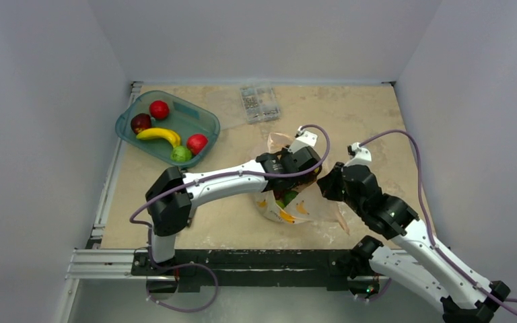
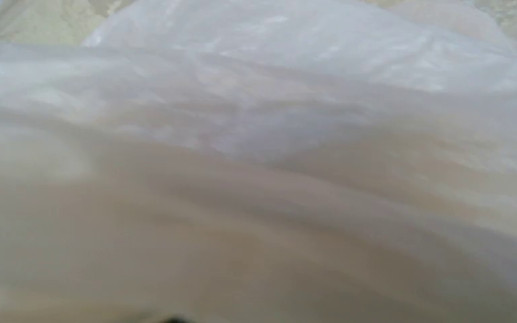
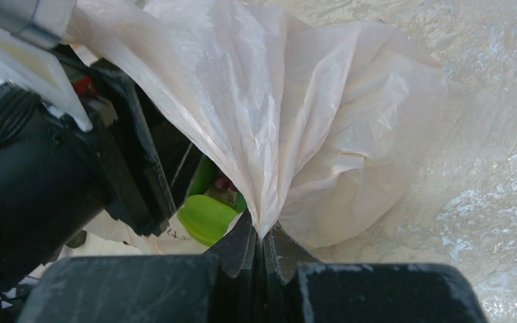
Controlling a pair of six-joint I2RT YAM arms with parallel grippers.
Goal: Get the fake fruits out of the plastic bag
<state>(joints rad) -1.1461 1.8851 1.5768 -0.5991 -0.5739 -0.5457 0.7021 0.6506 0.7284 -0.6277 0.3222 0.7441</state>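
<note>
The plastic bag (image 1: 303,210) lies mid-table, pale orange with yellow print. My right gripper (image 3: 261,232) is shut on a bunched fold of the bag (image 3: 276,114) and holds it up; it shows at the bag's right edge in the top view (image 1: 324,186). My left gripper (image 1: 285,190) reaches down into the bag's mouth. Its wrist view shows only blurred bag film (image 2: 256,134), so its jaws are hidden. A green fake fruit (image 3: 205,219) and something dark red (image 3: 223,182) show inside the bag beside the left gripper's black body (image 3: 47,168).
A teal tray (image 1: 205,120) at the back left holds a banana (image 1: 158,134), two red apples (image 1: 159,109), a dark red fruit (image 1: 141,122) and a lime (image 1: 181,154). A clear box of small parts (image 1: 259,102) stands at the back. Grey walls close in on three sides.
</note>
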